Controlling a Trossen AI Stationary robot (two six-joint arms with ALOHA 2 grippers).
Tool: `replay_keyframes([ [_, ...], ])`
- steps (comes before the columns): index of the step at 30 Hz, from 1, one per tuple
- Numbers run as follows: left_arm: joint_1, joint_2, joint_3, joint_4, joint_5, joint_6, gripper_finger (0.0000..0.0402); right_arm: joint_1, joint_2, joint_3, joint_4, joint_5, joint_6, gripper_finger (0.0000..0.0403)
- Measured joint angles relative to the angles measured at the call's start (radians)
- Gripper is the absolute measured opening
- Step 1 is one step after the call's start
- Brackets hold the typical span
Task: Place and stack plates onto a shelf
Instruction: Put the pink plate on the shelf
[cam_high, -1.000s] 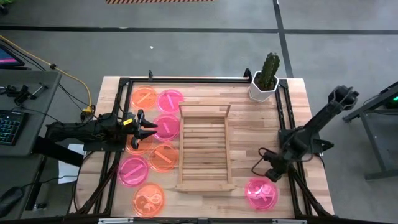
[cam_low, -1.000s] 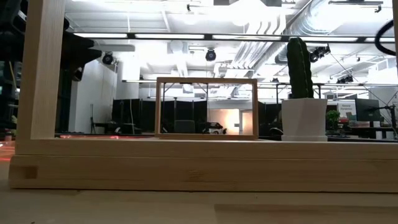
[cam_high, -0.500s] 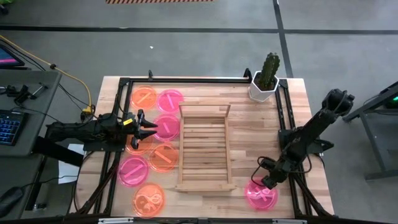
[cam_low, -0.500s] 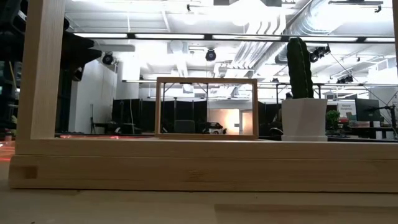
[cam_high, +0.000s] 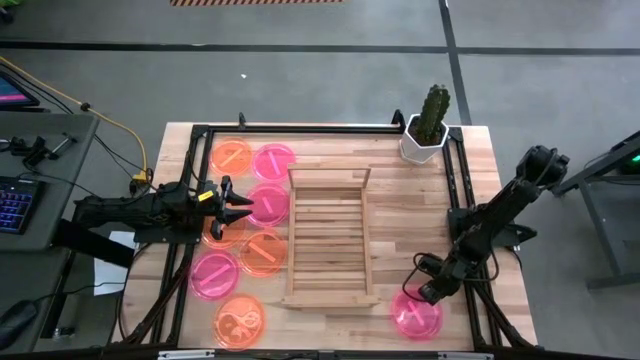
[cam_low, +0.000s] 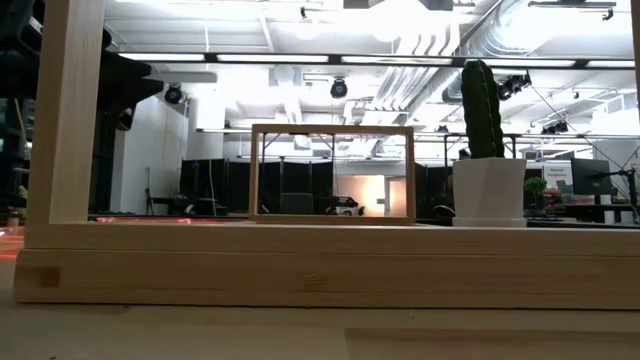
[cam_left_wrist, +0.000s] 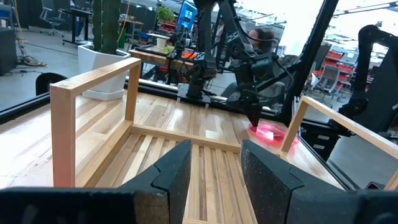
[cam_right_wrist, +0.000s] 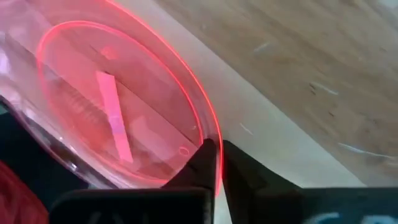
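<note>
Fingers of the right gripper (cam_right_wrist: 214, 163) pinch the rim of a lone pink plate (cam_high: 417, 314) lying at the table's (cam_high: 400, 190) near right corner, beside the empty shelf (cam_high: 329, 238). Left gripper (cam_high: 238, 205) hovers with fingers spread over the seven other plates (cam_high: 250, 210) clustered left of the shelf.

The shelf (cam_low: 300, 262) fills the foreground (rail upright behind), a potted cactus (cam_low: 483, 140) beyond.
</note>
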Motion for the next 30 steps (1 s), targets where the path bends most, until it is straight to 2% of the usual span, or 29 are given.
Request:
replay_keyframes([
  [4, 0.0, 0.0, 0.0, 0.0, 0.0, 0.0, 0.0131, 0.005, -0.054, -0.003, 0.003, 0.034, -0.014, 0.0002],
  [19, 0.0, 0.0, 0.0, 0.0, 0.0, 0.0, 0.0131, 0.024, -0.401, -0.005, 0.031, 0.056, -0.138, 0.0],
  [22, 0.0, 0.0, 0.0, 0.0, 0.0, 0.0, 0.0131, 0.024, -0.463, -0.005, 0.029, 0.04, -0.158, 0.0],
  [27, 0.0, 0.0, 0.0, 0.0, 0.0, 0.0, 0.0131, 0.024, -0.584, -0.003, 0.098, -0.046, -0.192, 0.0],
  [30, 0.0, 0.0, 0.0, 0.0, 0.0, 0.0, 0.0131, 0.018, -0.658, -0.003, 0.13, -0.033, -0.177, 0.0],
])
